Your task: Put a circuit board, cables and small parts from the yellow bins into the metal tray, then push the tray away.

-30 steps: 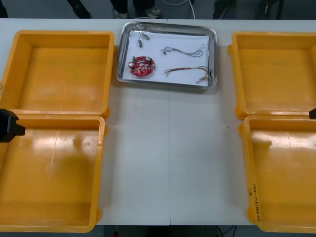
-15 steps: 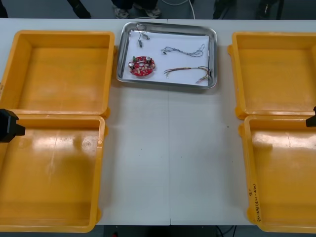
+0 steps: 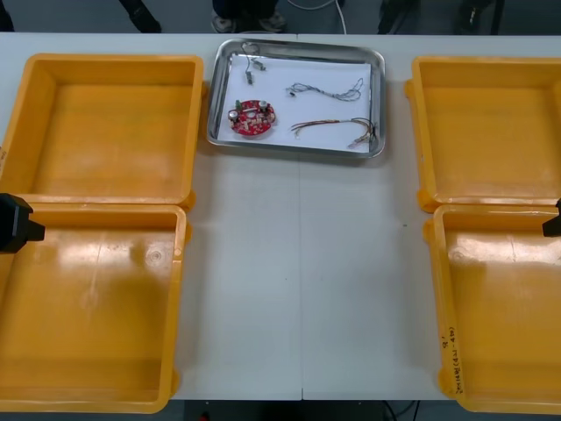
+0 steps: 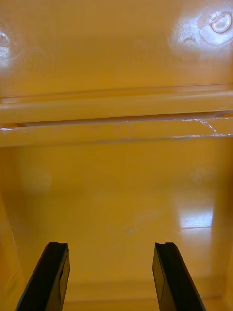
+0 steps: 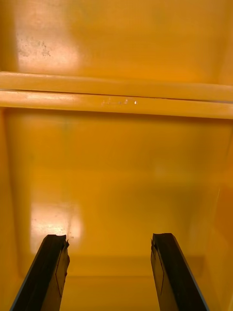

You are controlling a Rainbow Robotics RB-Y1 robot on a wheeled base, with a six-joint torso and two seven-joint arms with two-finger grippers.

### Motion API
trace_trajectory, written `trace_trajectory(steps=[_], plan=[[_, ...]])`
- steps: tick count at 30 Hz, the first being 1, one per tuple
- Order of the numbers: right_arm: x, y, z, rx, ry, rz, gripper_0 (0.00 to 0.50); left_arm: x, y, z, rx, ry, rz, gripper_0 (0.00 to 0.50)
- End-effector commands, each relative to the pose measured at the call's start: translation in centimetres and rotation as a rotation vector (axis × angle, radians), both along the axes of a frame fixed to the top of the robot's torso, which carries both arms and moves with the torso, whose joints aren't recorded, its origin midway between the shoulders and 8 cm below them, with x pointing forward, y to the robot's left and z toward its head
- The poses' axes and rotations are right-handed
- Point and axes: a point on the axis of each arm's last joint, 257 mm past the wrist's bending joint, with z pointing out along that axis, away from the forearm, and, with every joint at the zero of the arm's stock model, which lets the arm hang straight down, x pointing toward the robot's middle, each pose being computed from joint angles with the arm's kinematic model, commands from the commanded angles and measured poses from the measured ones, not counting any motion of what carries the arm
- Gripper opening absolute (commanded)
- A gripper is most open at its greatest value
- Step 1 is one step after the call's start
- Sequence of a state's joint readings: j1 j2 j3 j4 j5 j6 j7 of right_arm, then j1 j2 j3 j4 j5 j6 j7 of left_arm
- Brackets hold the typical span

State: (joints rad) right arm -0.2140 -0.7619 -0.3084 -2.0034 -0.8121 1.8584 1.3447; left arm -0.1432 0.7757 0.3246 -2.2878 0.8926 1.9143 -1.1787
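From above, the shiny rectangular metal tray (image 3: 379,105) with a white inside stands at the far middle of the light table (image 3: 298,281), between the two far bins. Everything the task calls for lies in it, so the loading and the push away look finished. The round red circuit board (image 3: 252,118) lies flat near its left wall. A thin pale twisted cable (image 3: 326,89) and a red and yellow cable (image 3: 337,128) lie stretched out to its right, apart from each other. Small metal parts (image 3: 252,68) sit near the far left corner. The four square yellow plastic bins (image 3: 110,132) have bare floors. The left arm (image 3: 14,223) and right arm (image 3: 553,224) show at the table's side edges, each over the seam between its two bins, probably parked clear of the middle.

At the right wrist, the right gripper (image 4: 110,244) hangs with its black fingers spread wide, holding nothing, above a bare bin floor.

At the left wrist, the left gripper (image 5: 109,236) likewise has its fingers well apart, gripping nothing, over a bare bin floor near the doubled rims.
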Motion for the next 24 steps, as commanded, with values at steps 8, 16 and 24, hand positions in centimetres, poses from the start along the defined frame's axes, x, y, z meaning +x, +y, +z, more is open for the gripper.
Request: trace_trajectory(steps=[8,16,24], plan=[[-0.40,-1.37,1.78,-0.026,-0.030,-0.028,0.500,-0.44,1.14,1.05,0.077,-0.019,-0.063,0.500],[-0.40,-1.37,1.78,-0.026,-0.030,-0.028,0.500,-0.44,1.14,1.05,0.077,-0.019,-0.063,0.500],[-0.40,-1.37,1.78,-0.026,-0.030,-0.028,0.500,-0.44,1.14,1.05,0.077,-0.019,-0.063,0.500]])
